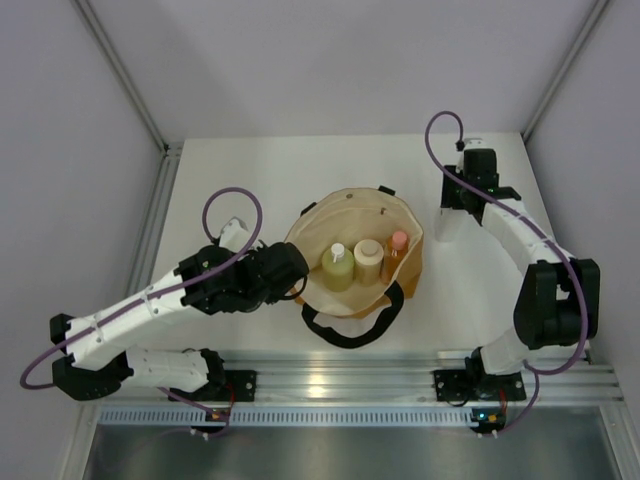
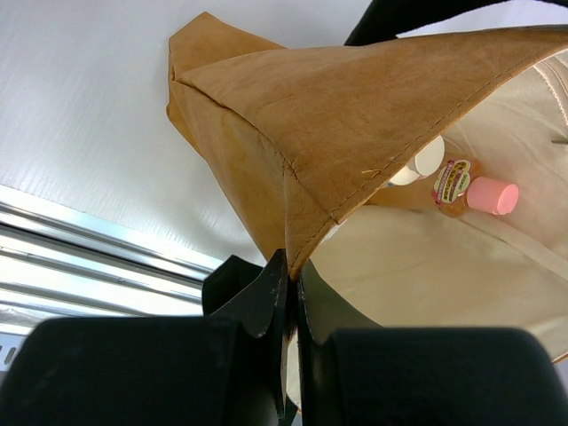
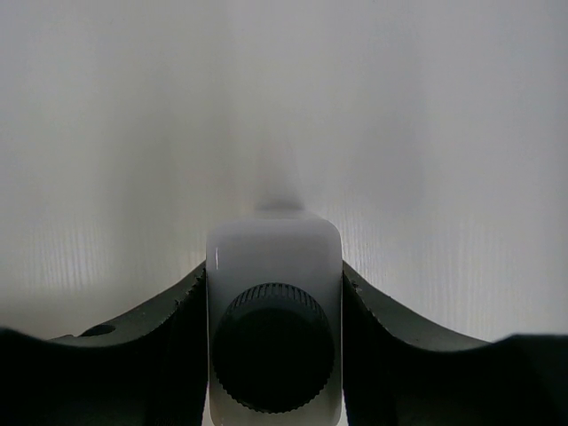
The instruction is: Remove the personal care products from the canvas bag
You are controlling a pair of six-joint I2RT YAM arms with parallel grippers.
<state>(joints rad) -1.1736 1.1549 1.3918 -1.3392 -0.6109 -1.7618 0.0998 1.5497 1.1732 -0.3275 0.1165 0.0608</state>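
Note:
The tan-orange canvas bag (image 1: pixel 400 215) stands open mid-table. Inside it stand the yellow-green bottle with white cap (image 1: pixel 338 270), the beige wide-topped bottle (image 1: pixel 368 258) and the slim orange bottle with pink cap (image 1: pixel 396 250). My left gripper (image 1: pixel 297 277) is shut on the bag's left rim; the left wrist view shows the jaws (image 2: pixel 293 275) pinching the canvas edge (image 2: pixel 355 115), with the orange bottle (image 2: pixel 457 185) beyond. My right gripper (image 1: pixel 450 212) is shut on the whitish bottle with dark cap (image 3: pixel 273 248), right of the bag, low over the table.
A black loop handle (image 1: pixel 345 332) lies on the table in front of the bag. An aluminium rail (image 1: pixel 330 385) runs along the near edge. Grey walls close in the left, right and back sides of the white table (image 1: pixel 250 180).

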